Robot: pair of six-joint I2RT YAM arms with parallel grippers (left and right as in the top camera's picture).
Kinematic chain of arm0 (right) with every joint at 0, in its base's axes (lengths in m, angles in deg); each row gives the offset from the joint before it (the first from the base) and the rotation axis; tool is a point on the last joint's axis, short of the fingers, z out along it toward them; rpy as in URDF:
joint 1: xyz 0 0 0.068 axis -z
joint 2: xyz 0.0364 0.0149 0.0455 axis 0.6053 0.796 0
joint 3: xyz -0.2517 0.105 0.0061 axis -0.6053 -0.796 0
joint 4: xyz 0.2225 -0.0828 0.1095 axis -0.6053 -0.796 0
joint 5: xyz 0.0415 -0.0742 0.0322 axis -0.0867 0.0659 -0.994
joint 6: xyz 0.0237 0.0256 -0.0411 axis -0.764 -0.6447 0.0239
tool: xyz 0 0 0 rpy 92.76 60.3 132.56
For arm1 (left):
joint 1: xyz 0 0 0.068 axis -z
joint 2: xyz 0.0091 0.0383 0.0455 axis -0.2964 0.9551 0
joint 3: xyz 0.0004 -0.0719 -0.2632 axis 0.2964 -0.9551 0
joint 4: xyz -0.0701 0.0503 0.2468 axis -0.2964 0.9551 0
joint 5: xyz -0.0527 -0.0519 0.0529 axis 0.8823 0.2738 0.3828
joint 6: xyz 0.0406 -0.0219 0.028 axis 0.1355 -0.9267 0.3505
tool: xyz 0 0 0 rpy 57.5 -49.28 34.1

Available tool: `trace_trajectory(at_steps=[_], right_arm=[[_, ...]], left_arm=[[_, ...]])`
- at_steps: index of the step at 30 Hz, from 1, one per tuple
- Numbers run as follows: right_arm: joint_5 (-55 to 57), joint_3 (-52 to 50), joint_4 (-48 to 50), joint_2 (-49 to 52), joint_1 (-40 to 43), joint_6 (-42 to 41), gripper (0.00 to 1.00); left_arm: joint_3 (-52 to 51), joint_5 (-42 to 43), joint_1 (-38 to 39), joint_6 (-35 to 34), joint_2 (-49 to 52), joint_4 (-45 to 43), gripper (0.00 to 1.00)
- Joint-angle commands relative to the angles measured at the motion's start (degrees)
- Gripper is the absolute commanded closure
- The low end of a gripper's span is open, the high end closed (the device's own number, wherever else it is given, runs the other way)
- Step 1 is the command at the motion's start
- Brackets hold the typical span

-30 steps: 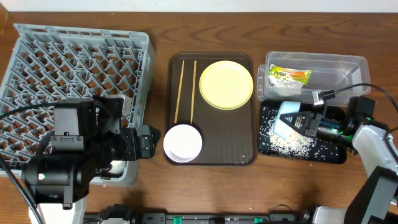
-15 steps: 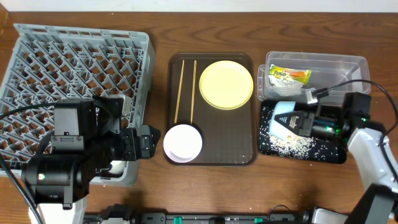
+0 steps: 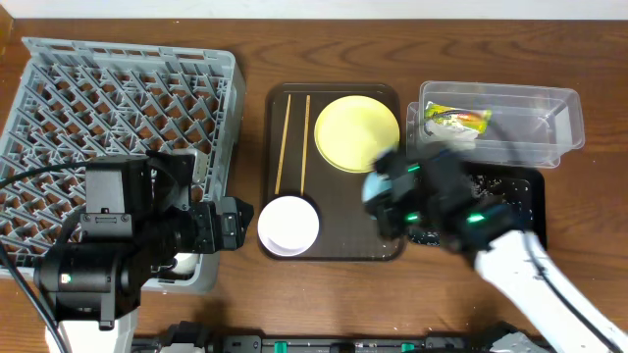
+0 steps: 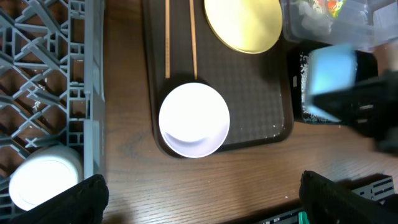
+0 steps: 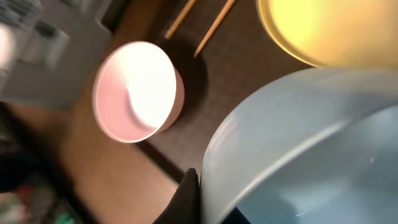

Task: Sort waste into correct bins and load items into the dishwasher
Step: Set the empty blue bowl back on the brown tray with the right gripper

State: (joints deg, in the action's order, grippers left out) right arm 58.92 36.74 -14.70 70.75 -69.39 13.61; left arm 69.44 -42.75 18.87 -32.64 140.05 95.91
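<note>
Our right gripper (image 3: pixel 397 196) pinches the rim of the round light blue bowl (image 5: pixel 298 149) above the dark brown serving tray (image 3: pixel 339 221), with the square grey plastic dish rack (image 3: pixel 118 108) well leftward, beside our wide-spread left gripper (image 4: pixel 205 193).

Brown wooden table (image 3: pixel 343 294), grain running left to right, showing along the top edge and the lower middle of the overhead frame. Directly on it, at upper left, a grey rack (image 3: pixel 118 98), reaching down past mid-height. At centre, a brown tray (image 3: pixel 343 211), parted from the rack by a strip of wood. At upper right, a clear tub (image 3: pixel 530 123). Just below that, a black tray (image 3: pixel 515 191), left end hidden; touching the tub or not, cannot tell.
</note>
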Motion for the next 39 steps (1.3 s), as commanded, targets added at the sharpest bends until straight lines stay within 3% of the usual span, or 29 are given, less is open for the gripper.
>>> trace_trajectory(at_steps=[1, 5, 9, 13, 15, 23, 33, 39], right_arm=[[13.35, 0.44, 3.32, 5.27, -7.34, -2.71, 0.98], [16.28, 0.44, 4.04, 10.19, -10.71, -8.74, 0.95], [11.37, 0.44, 4.90, 10.56, -11.58, -8.66, 0.75], [11.47, 0.83, 4.87, 9.70, -11.58, -8.96, 0.31], [11.32, 1.31, 3.76, 8.48, -11.58, -10.10, 0.01], [12.33, 4.98, -2.12, -0.81, -11.54, -10.32, 0.01], [30.71, 5.09, -2.08, -16.33, -7.93, -7.41, 0.01], [33.44, 5.03, -3.50, -28.39, -6.45, 7.43, 0.01]], left_arm=[[0.57, 0.31, 0.17, 0.59, 0.00, -0.04, 0.02], [0.57, 0.31, 0.17, 0.59, 0.00, -0.04, 0.02], [0.57, 0.31, 0.17, 0.59, 0.00, -0.04, 0.02], [0.57, 0.31, 0.17, 0.59, 0.00, -0.04, 0.02], [0.57, 0.31, 0.17, 0.59, 0.00, -0.04, 0.02], [0.57, 0.31, 0.17, 0.59, 0.00, -0.04, 0.02], [0.57, 0.31, 0.17, 0.59, 0.00, -0.04, 0.02], [0.57, 0.31, 0.17, 0.59, 0.00, -0.04, 0.02]])
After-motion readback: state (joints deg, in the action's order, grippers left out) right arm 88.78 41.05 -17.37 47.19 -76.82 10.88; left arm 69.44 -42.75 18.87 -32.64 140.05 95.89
